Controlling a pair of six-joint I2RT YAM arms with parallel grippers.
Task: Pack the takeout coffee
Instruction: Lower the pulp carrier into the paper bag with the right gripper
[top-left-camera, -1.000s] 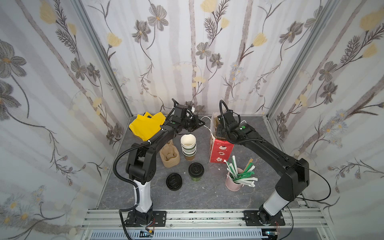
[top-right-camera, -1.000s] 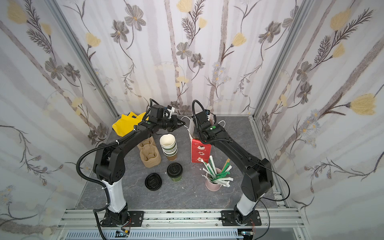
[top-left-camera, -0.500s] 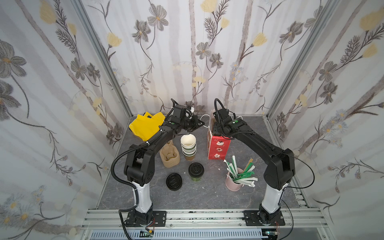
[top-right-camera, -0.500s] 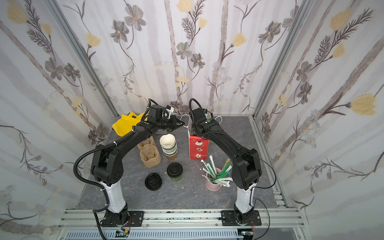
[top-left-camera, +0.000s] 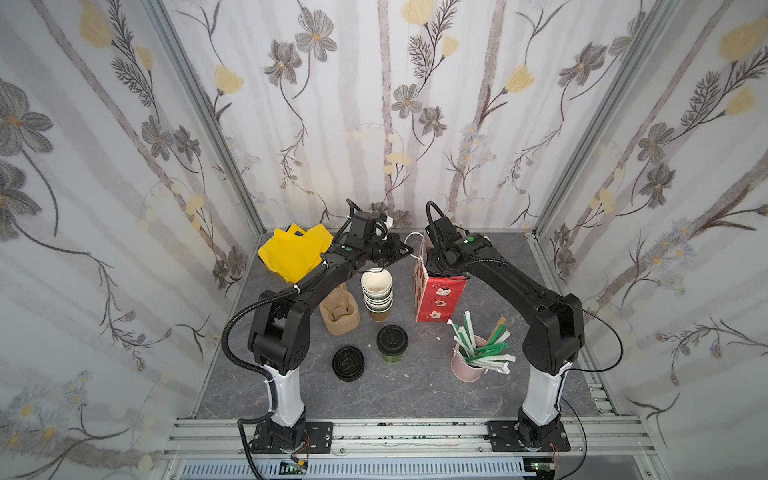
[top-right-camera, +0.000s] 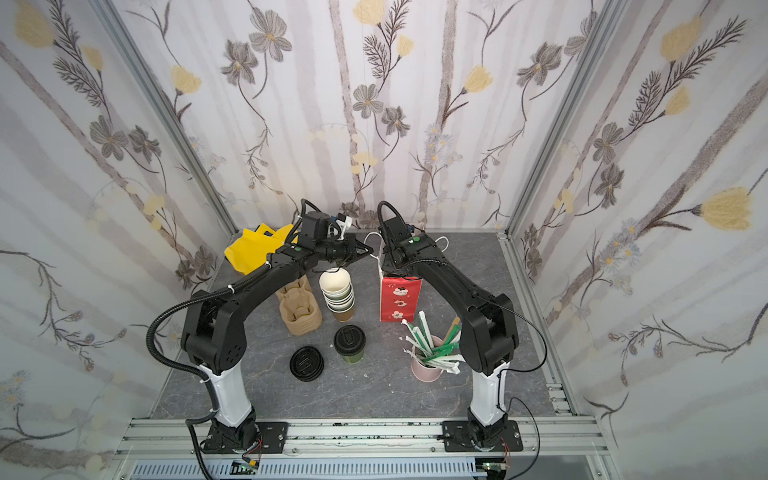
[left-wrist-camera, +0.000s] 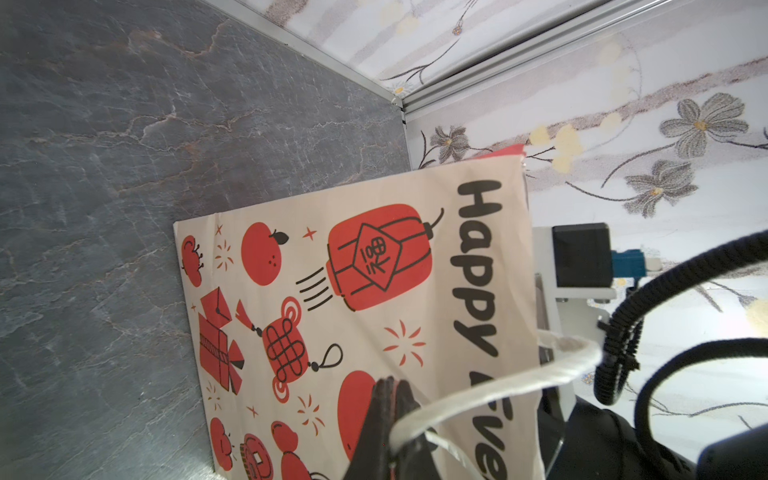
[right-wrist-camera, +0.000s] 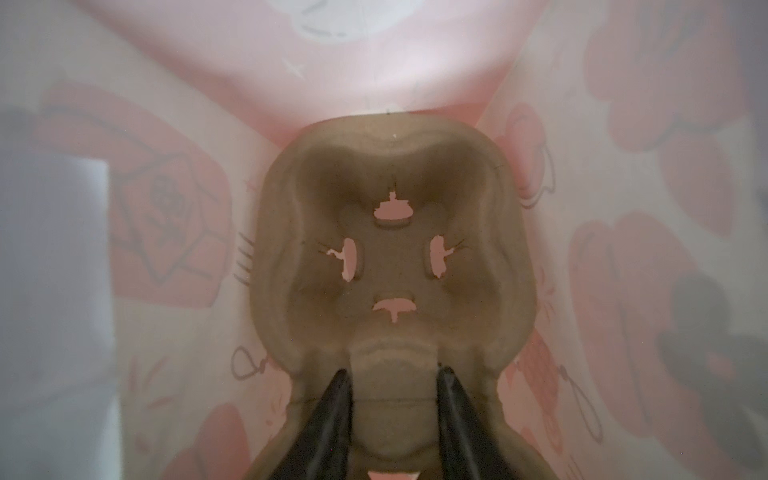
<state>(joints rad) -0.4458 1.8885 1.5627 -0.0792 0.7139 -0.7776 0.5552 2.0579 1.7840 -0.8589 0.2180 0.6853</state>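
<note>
Coffee cup (top-left-camera: 392, 347) stands upright in front of the bag (top-left-camera: 438, 301), apart from it; at the bag's mouth your left gripper (left-wrist-camera: 390, 386) pinches the handle (left-wrist-camera: 498, 386), right gripper (right-wrist-camera: 395, 399) straddles the carrier (right-wrist-camera: 395, 257) inside, grip unclear.

Your top views are bright and even: diffuse overhead light, wall (top-left-camera: 386, 104) at 12 o'clock brightest, 9 and 3 greyer, only a faint shadow by the cup (top-left-camera: 392, 348). Sharp, but posts (top-left-camera: 199, 104) splay toward the corners. Left wrist: bag (left-wrist-camera: 353, 270) crisp, wall behind it blown out only at the far right edge, left gripper (left-wrist-camera: 388, 388) soft. Right wrist: dim pink glow inside the bag, hazy, right gripper (right-wrist-camera: 394, 370) blurred.
</note>
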